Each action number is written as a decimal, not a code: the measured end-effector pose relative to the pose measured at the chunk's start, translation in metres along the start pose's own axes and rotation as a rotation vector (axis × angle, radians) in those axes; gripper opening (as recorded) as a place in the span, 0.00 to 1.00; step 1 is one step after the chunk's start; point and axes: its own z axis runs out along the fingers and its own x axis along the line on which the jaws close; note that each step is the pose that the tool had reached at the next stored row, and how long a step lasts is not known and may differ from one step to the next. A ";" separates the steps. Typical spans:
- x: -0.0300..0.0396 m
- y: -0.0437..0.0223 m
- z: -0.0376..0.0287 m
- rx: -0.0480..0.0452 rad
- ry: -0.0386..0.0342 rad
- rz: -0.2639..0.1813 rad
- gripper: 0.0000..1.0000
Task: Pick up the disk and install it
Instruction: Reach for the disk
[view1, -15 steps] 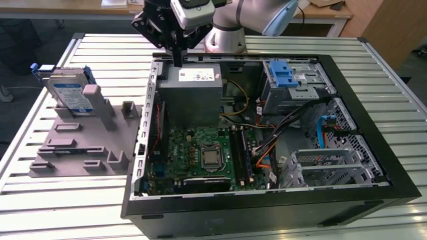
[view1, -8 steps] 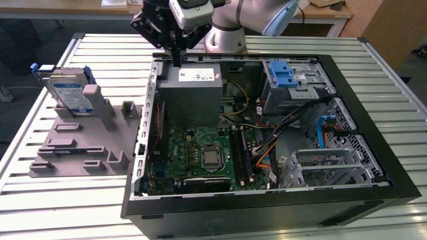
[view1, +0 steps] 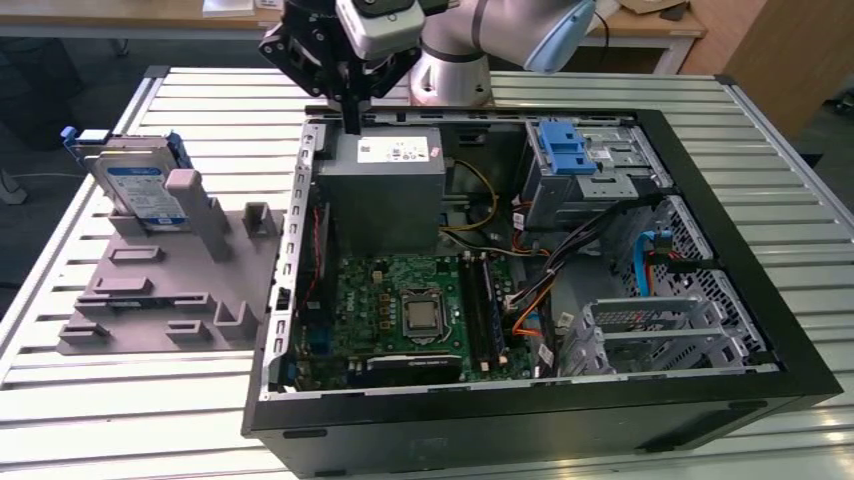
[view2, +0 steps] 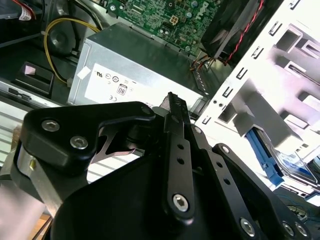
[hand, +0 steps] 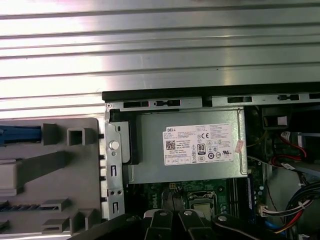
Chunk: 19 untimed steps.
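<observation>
Gripper (view1: 351, 122) clenched on nothing, above the grey power supply box (view1: 380, 190).
The disk (view1: 139, 188) stands in the grey holder (view1: 160, 290) at the exterior view's left, its lower part hidden by it.

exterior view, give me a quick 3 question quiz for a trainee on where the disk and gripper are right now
1. True or false: the disk already sits inside the computer case.
2. Multiple choice: the gripper is nearest to
A) the grey box with the white sticker
B) the disk
C) the processor socket
3. Short answer: the disk stands on edge in a grey holder. On which side of the case is that, in the exterior view?

Key
1. False: it stands outside the case, ungripped.
2. A
3. The exterior view's left.
</observation>
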 end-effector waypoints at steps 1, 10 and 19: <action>0.0002 0.0000 0.0000 0.0000 0.0000 0.000 0.11; 0.0032 -0.0002 0.0000 0.0000 0.0000 0.000 0.11; 0.0052 -0.0004 0.0000 -0.0001 0.0000 0.000 0.11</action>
